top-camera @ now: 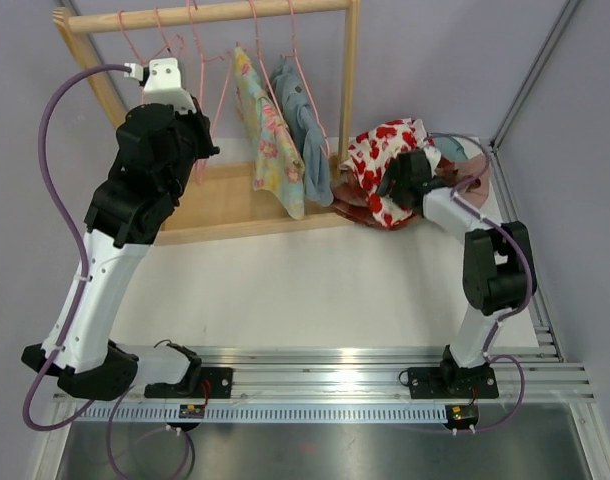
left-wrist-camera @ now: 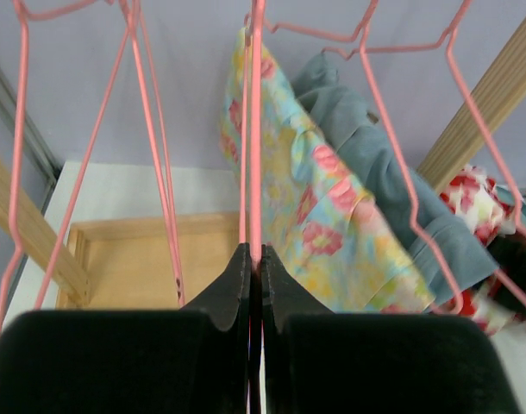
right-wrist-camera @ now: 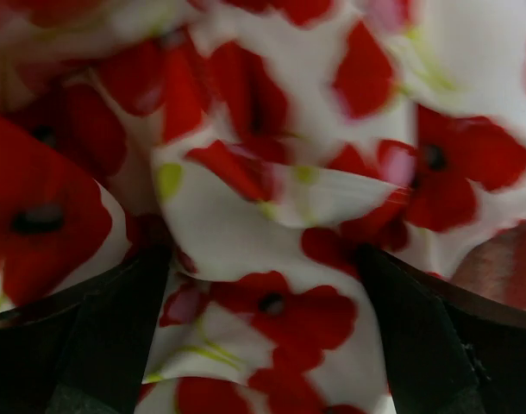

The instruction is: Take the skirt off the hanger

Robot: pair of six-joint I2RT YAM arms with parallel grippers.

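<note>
Looks like the skirt (top-camera: 383, 150) is already off, heaped at the right end of the rack (top-camera: 205, 15). Right gripper (right-wrist-camera: 263, 259) hangs spread open over it, with cloth between the fingers. Left gripper (left-wrist-camera: 255, 254) is clamped on a pink hanger (left-wrist-camera: 256, 129) that looks bare. Next, I'd guess: lift the right arm clear and let go of the hanger.

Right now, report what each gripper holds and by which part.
Left gripper: shut on a pink wire hanger, pinched on its thin wire. Right gripper: open, fingers astride the poppy-print cloth, gripping nothing.
</note>
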